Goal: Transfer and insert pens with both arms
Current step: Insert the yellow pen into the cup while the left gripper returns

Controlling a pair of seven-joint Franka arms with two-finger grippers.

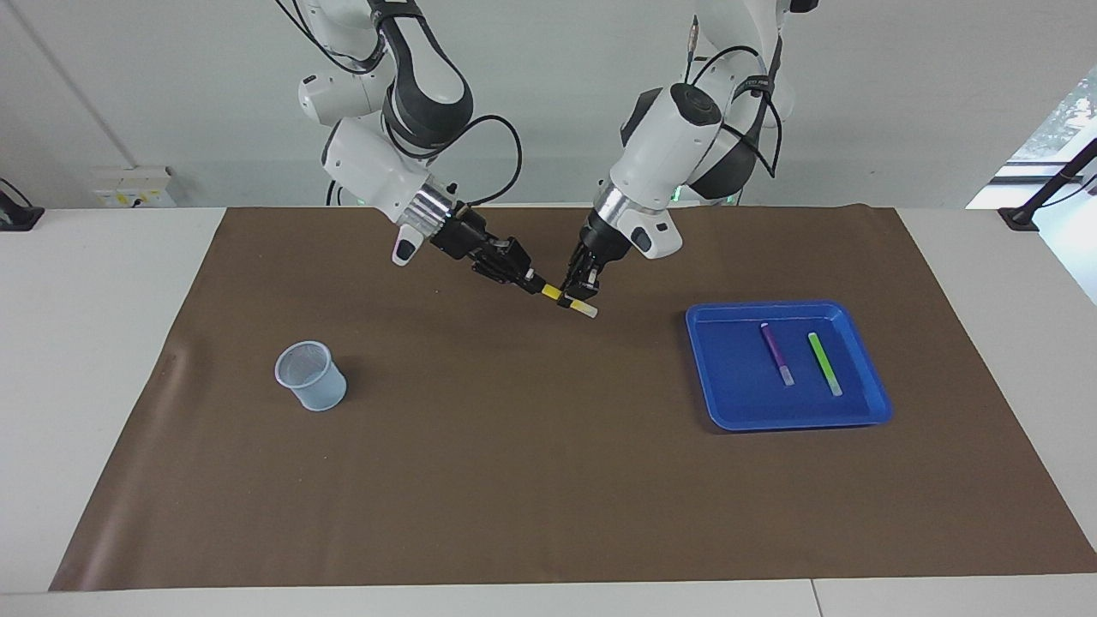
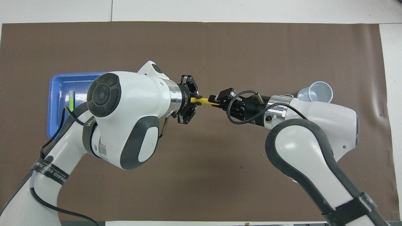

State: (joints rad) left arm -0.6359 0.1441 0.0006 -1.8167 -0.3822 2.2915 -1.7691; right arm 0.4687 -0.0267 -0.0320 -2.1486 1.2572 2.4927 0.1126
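The slim yellow marker pen (image 1: 568, 300) is gripped by both closed sets of jaws above the middle of the brown-covered surface (image 1: 514, 480), apparently for handover: left gripper (image 1: 579, 290) at three o'clock, right gripper (image 1: 533, 281) at nine in the facing view.

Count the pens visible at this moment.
3. The yellow pen is held in the air between both end effectors, over the brown mat. The purple pen and green pen lie in the blue tray.
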